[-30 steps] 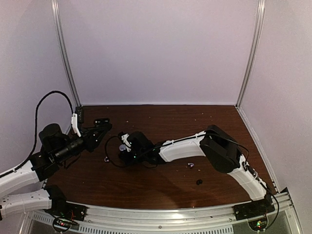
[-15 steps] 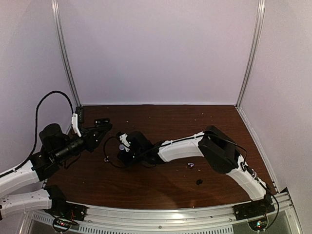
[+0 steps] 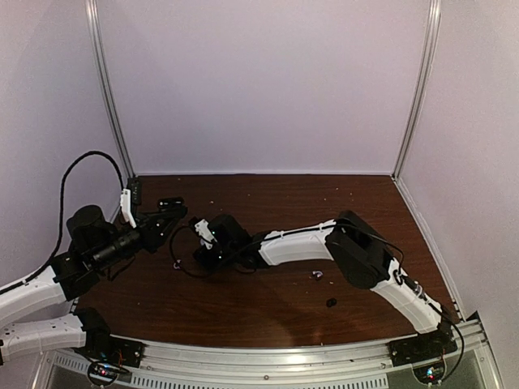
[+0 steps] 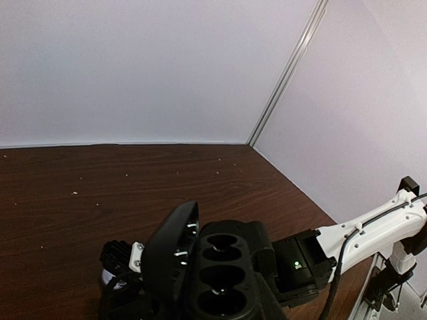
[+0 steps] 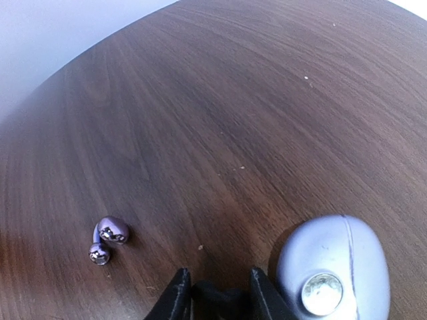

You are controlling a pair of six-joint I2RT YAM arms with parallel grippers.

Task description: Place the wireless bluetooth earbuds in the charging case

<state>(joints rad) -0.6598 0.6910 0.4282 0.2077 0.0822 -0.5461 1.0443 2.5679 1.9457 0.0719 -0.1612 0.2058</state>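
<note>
Top view: high at near edge, looking down and forward over table [image 3: 268,312]. Left wrist: low behind left fingers [image 4: 170,250], facing far corner; right arm [image 4: 373,230] shared with top. Right wrist: close above table, down past right fingers [image 5: 175,298].

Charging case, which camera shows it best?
Right wrist: the charging case sits large and sharp beside the right gripper. Top external loses it under that gripper; left wrist doesn't clearly show it.
</note>
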